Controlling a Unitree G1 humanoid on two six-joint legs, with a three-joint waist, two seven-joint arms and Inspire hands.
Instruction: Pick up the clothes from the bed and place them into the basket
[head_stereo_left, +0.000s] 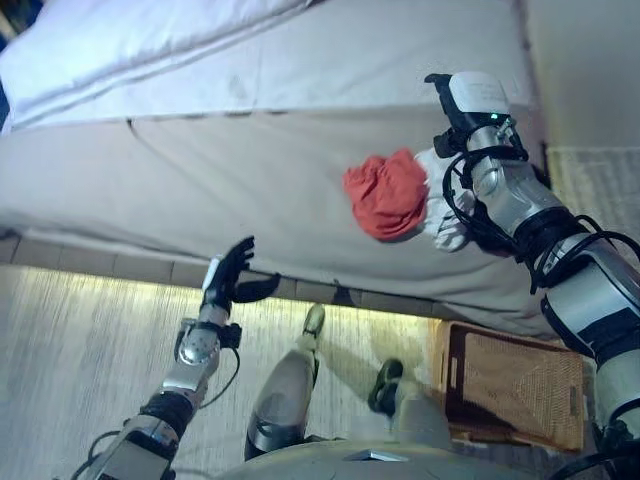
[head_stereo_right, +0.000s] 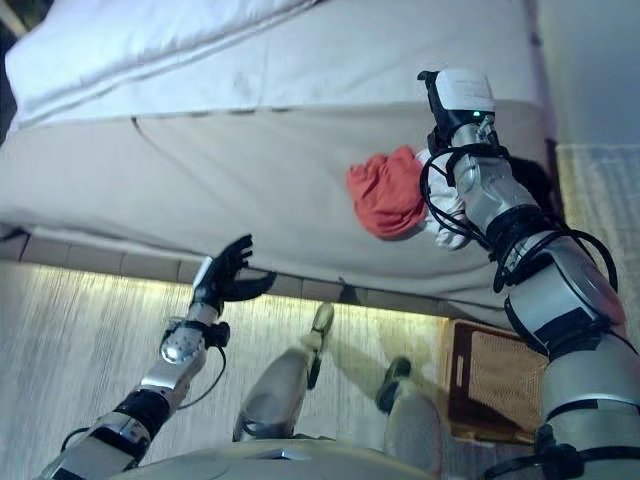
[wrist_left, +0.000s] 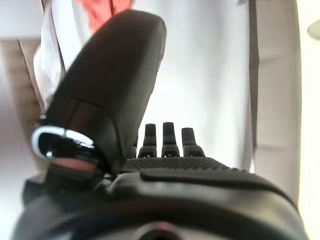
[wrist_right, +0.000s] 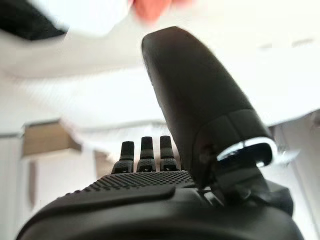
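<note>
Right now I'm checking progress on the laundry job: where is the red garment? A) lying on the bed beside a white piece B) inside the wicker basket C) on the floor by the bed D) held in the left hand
A: the red garment lies bunched on the bed against a white piece, while the basket sits on the floor.

White garment (head_stereo_left: 447, 212) half behind right arm.

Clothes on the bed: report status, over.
Both hands open, empty: left hand low by bed edge, right hand over bed. Red cloth, white cloth still on bed. Basket partly hidden behind right arm.
</note>
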